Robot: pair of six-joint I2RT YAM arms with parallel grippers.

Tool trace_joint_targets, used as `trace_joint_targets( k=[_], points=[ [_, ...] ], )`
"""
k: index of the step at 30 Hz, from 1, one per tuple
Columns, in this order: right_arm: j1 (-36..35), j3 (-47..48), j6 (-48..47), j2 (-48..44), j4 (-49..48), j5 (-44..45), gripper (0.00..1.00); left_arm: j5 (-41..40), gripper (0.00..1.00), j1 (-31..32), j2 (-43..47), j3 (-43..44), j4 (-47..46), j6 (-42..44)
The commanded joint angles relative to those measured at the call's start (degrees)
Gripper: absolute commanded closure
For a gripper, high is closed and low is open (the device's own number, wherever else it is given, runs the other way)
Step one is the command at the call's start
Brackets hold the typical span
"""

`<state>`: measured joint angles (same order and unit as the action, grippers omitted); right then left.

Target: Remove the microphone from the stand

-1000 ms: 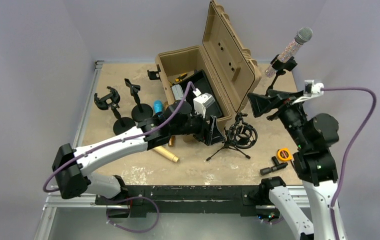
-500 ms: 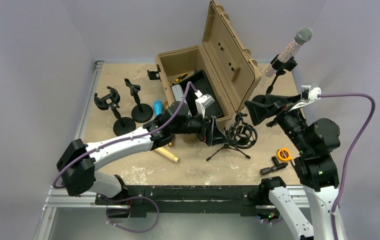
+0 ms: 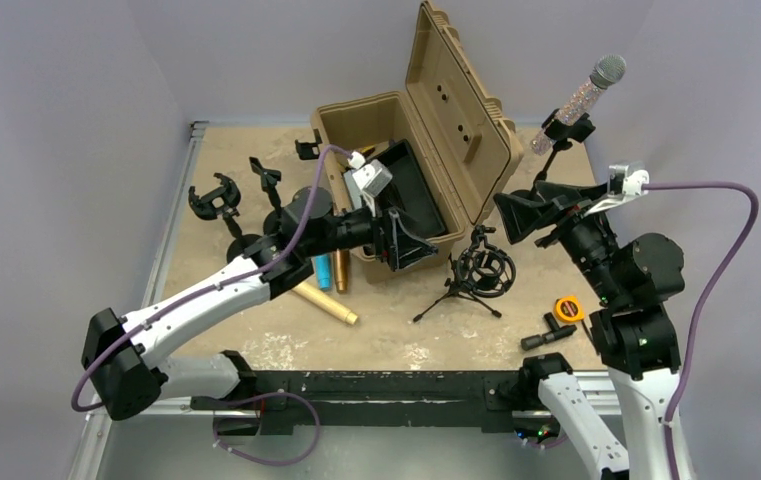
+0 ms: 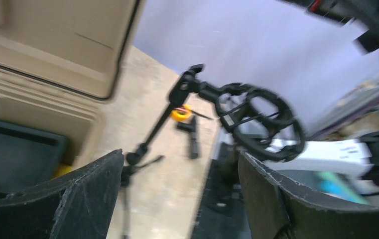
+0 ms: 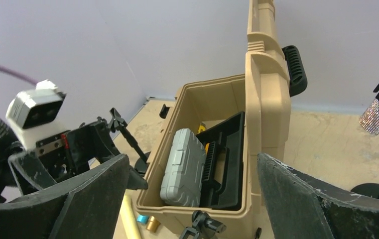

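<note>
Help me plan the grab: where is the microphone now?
Top view: the microphone sits on its stand at the far right, right of the case.

Tan table [image 3: 396, 335], open case [image 3: 456, 110], microphone stand [image 3: 557, 152]

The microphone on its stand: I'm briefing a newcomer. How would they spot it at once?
Find the open tan case at the back; right of its raised lid, in the far right corner, a black stand holds the microphone tilted upward. Unlike the empty stands, it carries a glittery handle with a silver mesh head.
</note>
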<state>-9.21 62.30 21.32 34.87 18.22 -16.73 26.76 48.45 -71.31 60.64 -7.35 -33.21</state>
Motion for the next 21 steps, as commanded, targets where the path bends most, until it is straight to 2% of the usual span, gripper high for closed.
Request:
trace_joint_targets(
  k=[1, 4, 6, 10, 18, 21],
  points=[
    [0.22, 1.93, -1.15, -0.23, -3.37, 1.61, 0.03, -10.21, 0.17, 0.04, 1.34, -9.05, -17.11, 24.04],
    [0.20, 1.20, -1.26, -0.28, -4.09, 1.61, 0.03, -10.01, 0.16, 0.85, -2.94, -15.50, -33.58, 30.63],
    [0.17, 0.63, -1.34, 0.04, -4.76, 1.61, 0.03, -8.77, 0.17, 1.75, -7.20, -15.07, -40.61, 32.63],
    [0.16, 0.23, -1.61, 0.89, -5.30, 1.66, 0.04, -6.34, 0.20, 4.17, -15.19, -9.20, -42.20, 35.74],
    [0.16, 0.15, -2.30, 1.31, -5.46, 2.58, 0.04, -1.26, 0.25, 6.51, -24.72, -1.70, -45.50, 32.36],
    [0.16, 0.10, -2.39, 1.64, -5.74, 2.58, 0.04, 0.55, 0.30, 6.80, -26.75, 0.86, -45.27, 30.34]
  ],
)
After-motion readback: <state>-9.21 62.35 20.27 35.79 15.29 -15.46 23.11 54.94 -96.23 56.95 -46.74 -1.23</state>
